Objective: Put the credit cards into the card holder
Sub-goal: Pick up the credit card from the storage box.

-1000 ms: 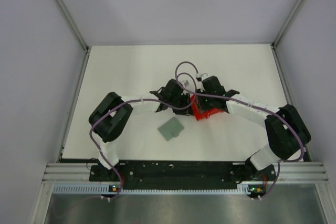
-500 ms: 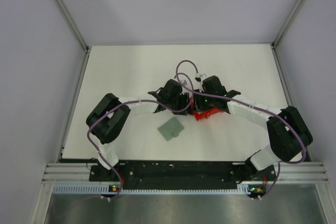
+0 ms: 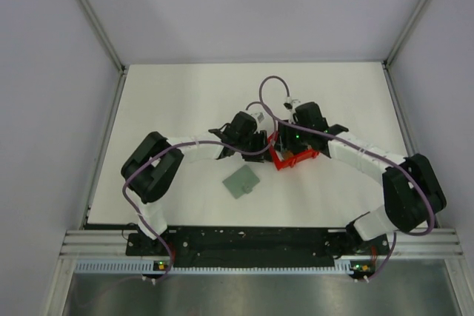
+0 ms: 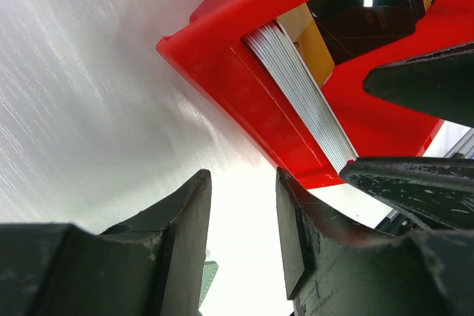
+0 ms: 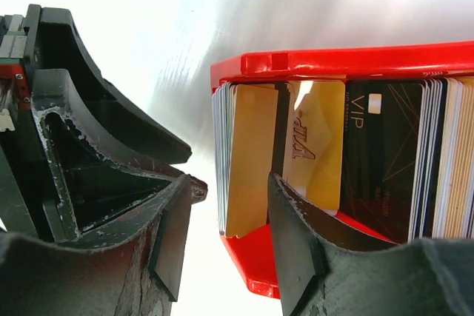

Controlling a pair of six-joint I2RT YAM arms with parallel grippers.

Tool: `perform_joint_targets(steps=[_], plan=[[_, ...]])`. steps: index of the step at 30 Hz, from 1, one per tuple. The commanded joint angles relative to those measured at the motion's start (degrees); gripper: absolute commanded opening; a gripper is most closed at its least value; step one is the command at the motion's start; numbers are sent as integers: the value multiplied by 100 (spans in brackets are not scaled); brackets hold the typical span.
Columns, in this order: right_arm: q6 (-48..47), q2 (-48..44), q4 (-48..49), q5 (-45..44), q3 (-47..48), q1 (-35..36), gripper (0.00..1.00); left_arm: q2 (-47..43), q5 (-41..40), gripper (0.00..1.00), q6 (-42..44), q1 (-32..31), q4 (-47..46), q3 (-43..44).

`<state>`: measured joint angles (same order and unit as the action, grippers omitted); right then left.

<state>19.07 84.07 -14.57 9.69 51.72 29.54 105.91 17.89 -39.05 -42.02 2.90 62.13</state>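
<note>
left gripper point(image 4: 242, 177) half open, right gripper point(image 5: 233, 183) half open at red bin point(image 5: 333, 61) of credit cards point(image 5: 385, 160), both empty

One camera hangs high above and behind the arm bases point(image 3: 244, 240), looking down on the whole white surface point(image 3: 185, 94). Each wrist camera sits very close, peering out between its own jaws from either side at the red bin point(image 4: 252, 101) and its credit cards point(image 5: 326, 146). All three views share that bin.
</note>
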Motion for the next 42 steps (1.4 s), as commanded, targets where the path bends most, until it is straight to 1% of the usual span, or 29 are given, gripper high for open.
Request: perform_joint_targets(steps=[1,7,12,20,37,38,42], plan=[[105,223,209,533,206,-54,46,-211,-31,45,38,27,-246,71],[229,548,297,867,321,-54,47,-211,-5,45,29,27,-246,80],[264,628,297,1008,303,-54,47,-211,4,45,11,27,-246,71],[273,487,288,1201,312,-54,40,-202,48,44,-6,36,-237,63],[325,171,182,1052,259,-54,37,-193,66,44,-41,19,-246,45],[334,180,182,1061,259,-62,37,-185,66,44,-33,27,-402,45],[325,136,173,1043,250,-62,34,-193,66,44,-50,36,-404,45]])
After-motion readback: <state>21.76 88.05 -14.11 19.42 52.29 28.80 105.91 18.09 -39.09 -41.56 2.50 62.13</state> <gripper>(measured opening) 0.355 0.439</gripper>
